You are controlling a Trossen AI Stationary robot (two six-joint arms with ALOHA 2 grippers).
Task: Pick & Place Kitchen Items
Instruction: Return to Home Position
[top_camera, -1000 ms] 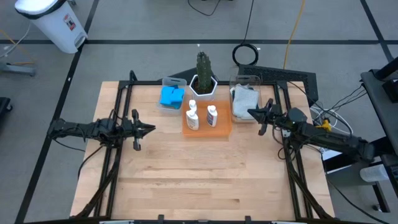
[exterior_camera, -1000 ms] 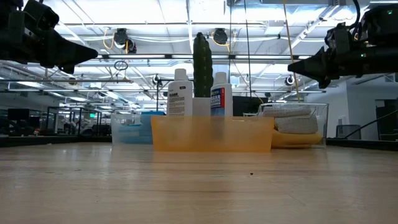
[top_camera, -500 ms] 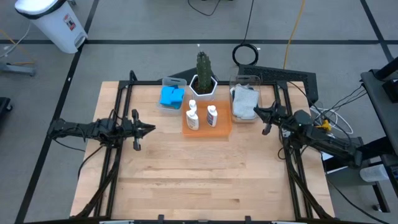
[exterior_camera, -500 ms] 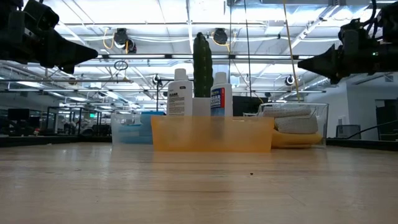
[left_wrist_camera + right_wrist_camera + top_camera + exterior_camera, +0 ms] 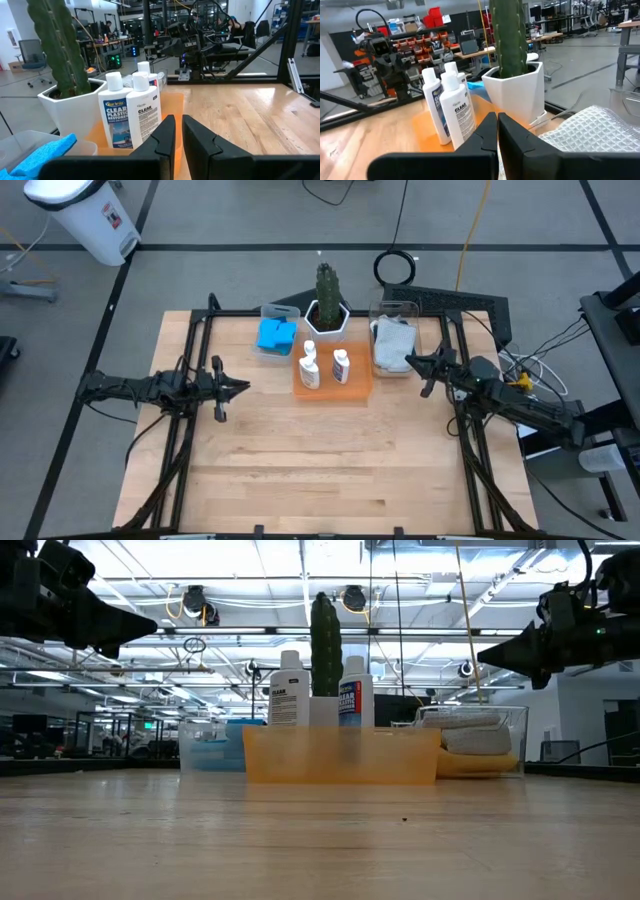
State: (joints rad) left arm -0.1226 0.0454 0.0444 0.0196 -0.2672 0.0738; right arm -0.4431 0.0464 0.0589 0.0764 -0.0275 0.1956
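**Both claws closed, kitchen items in bins and tray**

The left claw [image 5: 243, 387] hangs above the left side of the wooden surface [image 5: 320, 460], its fingers together and holding nothing, its tip pointing toward the middle. The right claw [image 5: 408, 361] hangs on the opposite side with its fingers also pressed together on nothing, its tip pointing back toward the left claw. In the low view both are raised well clear of the surface.

Just beside the right claw's tip is a clear bin [image 5: 395, 308] holding a folded grey cloth [image 5: 393, 343]. Between the two claws, nearer the right one, three white bottles [image 5: 309, 367] stand upright on an orange tray [image 5: 358, 387]. Past the tray from the claws stands a cactus [image 5: 327, 285] in a white pot. Ahead of the left claw, well apart from it, a second clear bin [image 5: 279, 311] holds a blue cloth [image 5: 275, 335].
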